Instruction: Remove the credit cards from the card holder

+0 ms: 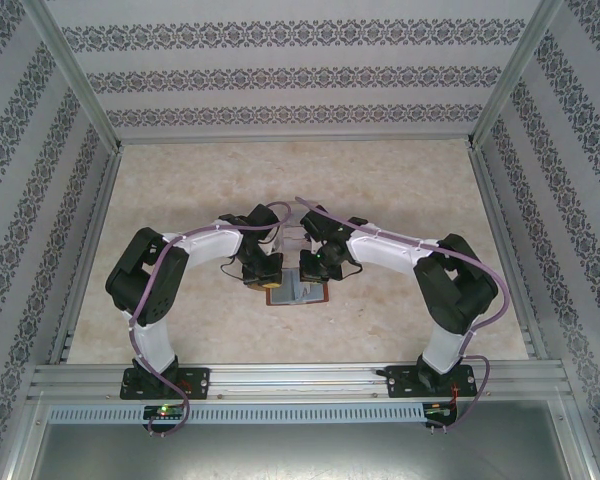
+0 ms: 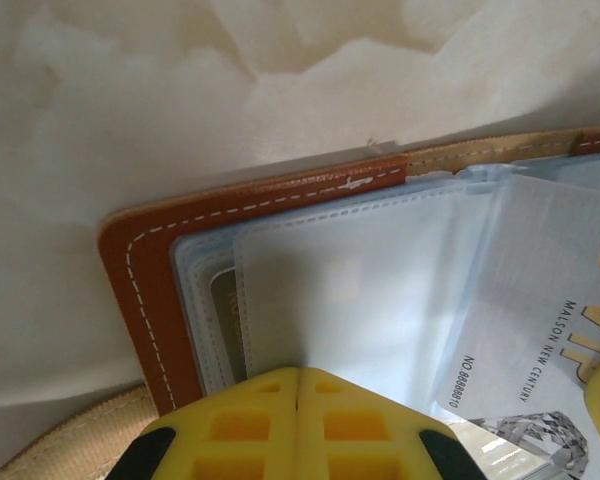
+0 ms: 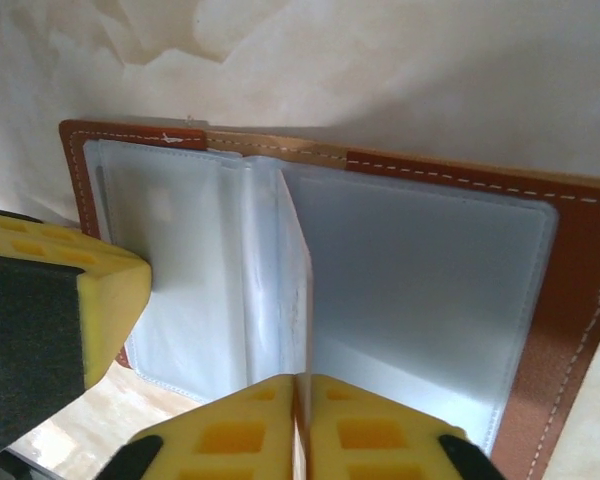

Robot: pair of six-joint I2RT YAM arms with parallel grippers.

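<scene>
- Tabletop, pale cream and marbled [image 1: 180, 200]: one, flat and hard, a good backing to press against.
- Reddish-brown stitched leather card holder [image 3: 580, 270]: one, lying open and face up just below the middle of the top view, between my two wrists. I judge it light and floppy at the spine, so it will drag or lift unless pinned.
- Left yellow-padded gripper [image 2: 298, 385]: clenched, nothing between its pads, tips on the left page at the bottom centre of its frame.
- Right yellow-padded gripper [image 3: 298, 395]: clenched on a thin pale leaf [image 3: 292, 290] standing up from the spine. I cannot tell whether that leaf is a card or a sleeve.
- Clear soft plastic sleeves [image 3: 420, 270]: several, stacked; an exact count is beyond me. Slick and limp, they would buckle rather than pull.
- Whitish printed plastic card [image 2: 525, 330]: one plainly seen, tilted at the right of my left wrist view. A tan edge tucked in a left sleeve may be a second. Stiff, thin, slippery: I would pinch a free short edge and slide it along its pocket.
</scene>
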